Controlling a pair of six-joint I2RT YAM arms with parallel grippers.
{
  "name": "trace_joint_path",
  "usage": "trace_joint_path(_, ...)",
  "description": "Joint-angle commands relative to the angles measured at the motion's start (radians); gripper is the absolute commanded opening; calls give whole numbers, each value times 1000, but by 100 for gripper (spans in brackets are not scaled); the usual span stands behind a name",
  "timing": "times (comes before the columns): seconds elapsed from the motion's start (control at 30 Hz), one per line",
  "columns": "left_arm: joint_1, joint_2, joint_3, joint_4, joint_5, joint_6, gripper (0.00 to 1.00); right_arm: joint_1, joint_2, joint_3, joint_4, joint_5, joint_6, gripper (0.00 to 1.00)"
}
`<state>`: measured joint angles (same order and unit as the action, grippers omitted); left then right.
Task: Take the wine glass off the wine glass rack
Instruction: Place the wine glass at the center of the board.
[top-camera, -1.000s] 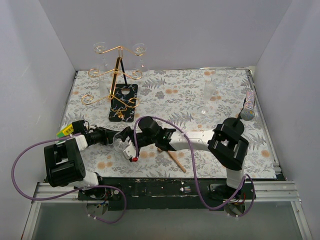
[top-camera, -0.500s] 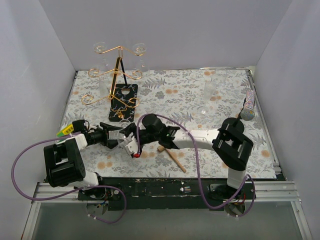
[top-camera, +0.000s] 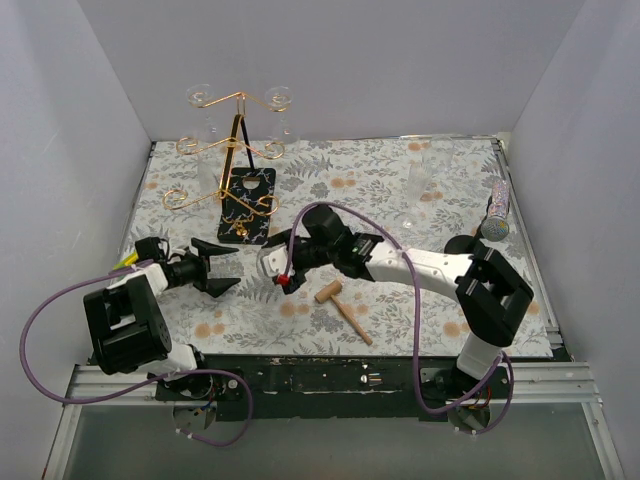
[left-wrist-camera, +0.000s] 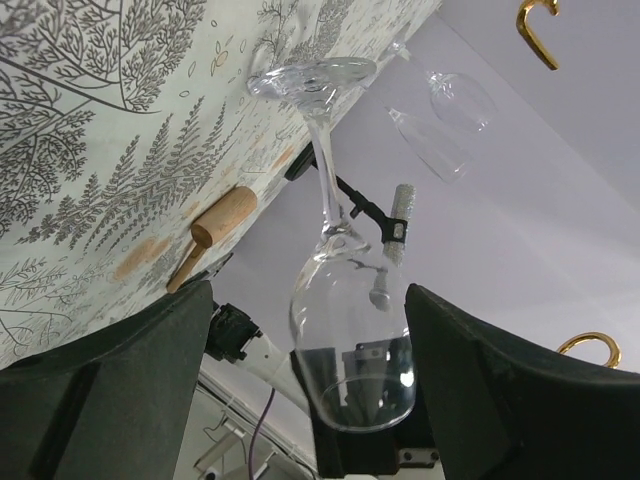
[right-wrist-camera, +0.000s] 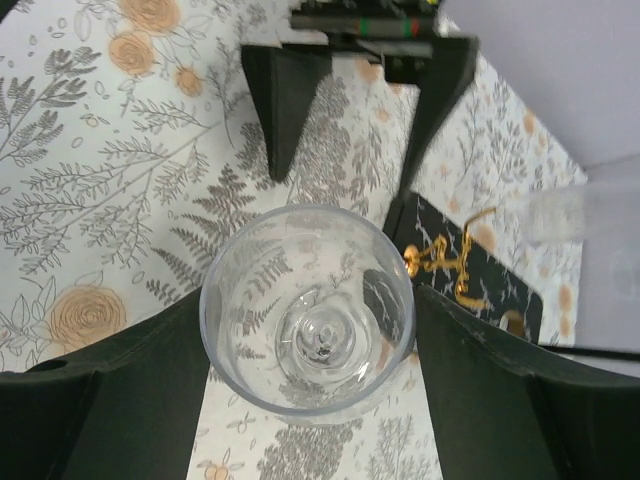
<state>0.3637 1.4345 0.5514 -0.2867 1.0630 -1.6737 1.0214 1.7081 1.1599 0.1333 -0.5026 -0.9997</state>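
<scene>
Wine glass (left-wrist-camera: 335, 260) between the right gripper's jaws, mallet (left-wrist-camera: 215, 235) nearby

Wine glass (right-wrist-camera: 308, 310): clear, no tint. Wine glass rack (top-camera: 247, 198): gold wire, base black w/ gold ornament. Table cover (top-camera: 400, 180): off-white, grey fern & leaf print, scattered tan-orange blooms. Left gripper (top-camera: 222, 266): black. Right gripper (top-camera: 272, 268): white parts w/ a red spot; fingers black in wrist view. Right arm (top-camera: 430, 265): white links, black joints. Cables (top-camera: 417, 345): purple. Mallet (top-camera: 342, 306): pale wood. Mic (top-camera: 496, 210): silver glitter handle, grey head. Walls (top-camera: 350, 70): pale lilac-white.
</scene>
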Motion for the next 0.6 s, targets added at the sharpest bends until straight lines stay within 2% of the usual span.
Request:
trace_joint_path(0.0,24,13,35,-43,18,52,78,-104,-65,107,-119,-34,154,40)
trace_joint_path(0.17,38,24,53,-49,8,74,78,-231,-65,152,-205,-60,363,39)
trace_joint_path(0.57,122,18,97,-106,-24,180,79,-510,-58,187,-265,-53,610,38)
